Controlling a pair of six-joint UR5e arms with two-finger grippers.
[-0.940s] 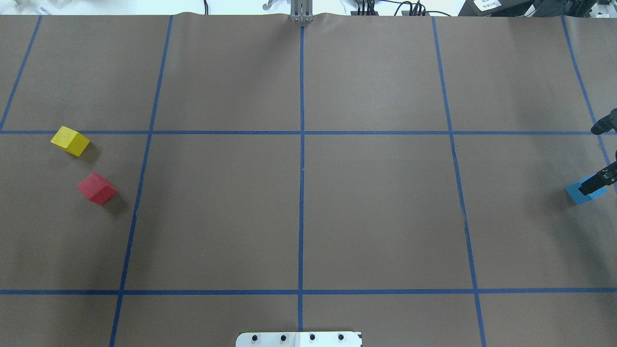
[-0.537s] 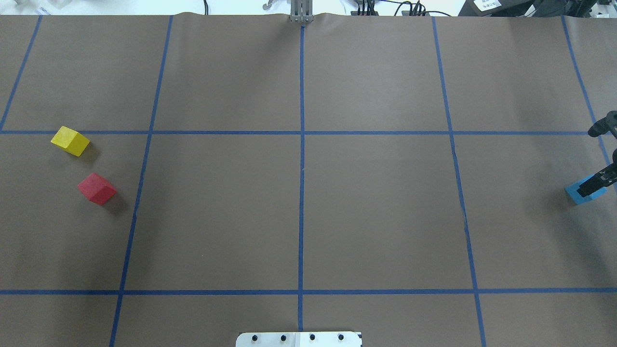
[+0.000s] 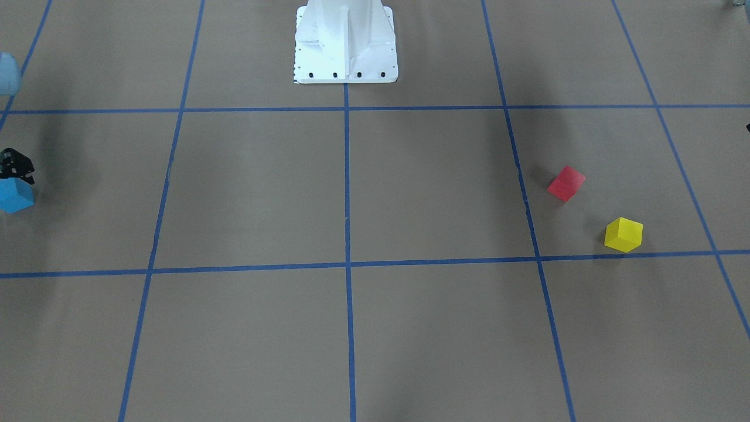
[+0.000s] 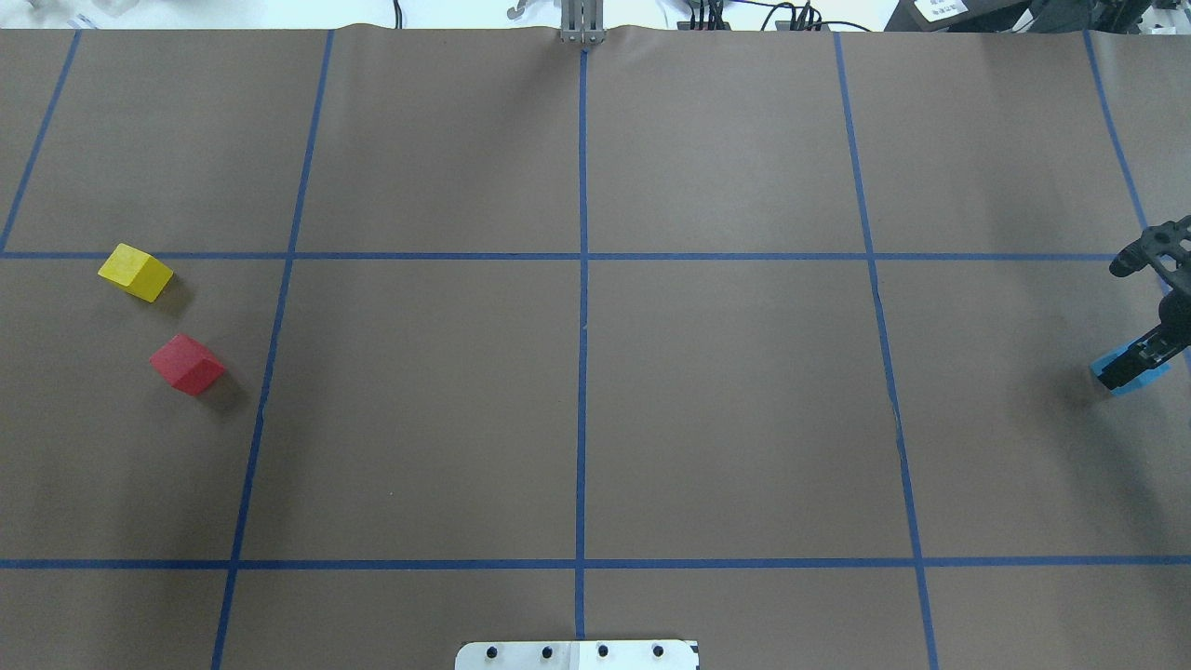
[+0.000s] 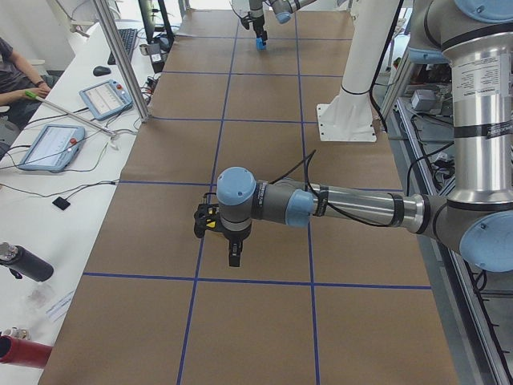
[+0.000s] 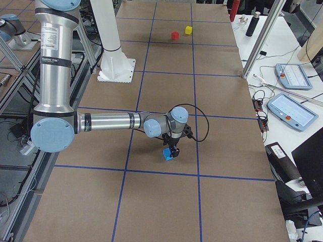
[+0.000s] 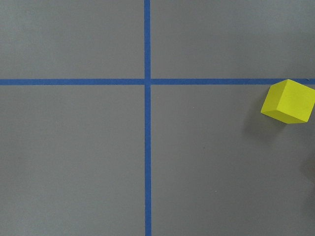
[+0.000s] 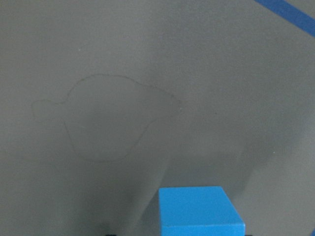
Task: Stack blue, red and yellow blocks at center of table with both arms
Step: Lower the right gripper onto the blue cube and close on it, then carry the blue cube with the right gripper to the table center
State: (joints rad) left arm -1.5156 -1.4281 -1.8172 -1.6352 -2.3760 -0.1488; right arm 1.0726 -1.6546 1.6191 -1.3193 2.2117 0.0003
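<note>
The blue block (image 4: 1101, 369) sits on the table at the far right edge; it also shows in the front view (image 3: 14, 197) and the right wrist view (image 8: 197, 209). My right gripper (image 4: 1137, 361) is low over it, open, with the jaws on either side of the block. The red block (image 4: 187, 364) and the yellow block (image 4: 135, 272) lie apart at the far left. My left gripper (image 5: 233, 255) hangs above the table near them, seen only in the exterior left view, so I cannot tell its state. Its wrist view shows the yellow block (image 7: 288, 102) at the right edge.
Blue tape lines (image 4: 582, 256) divide the brown table cover into squares. The white robot base (image 3: 345, 47) stands at the middle of the robot's side. Side benches with tablets (image 5: 50, 146) and an operator (image 5: 16, 80) run along the far side.
My right gripper has barely moved and is still over the blue block. The blue, red and yellow blocks have not moved.
</note>
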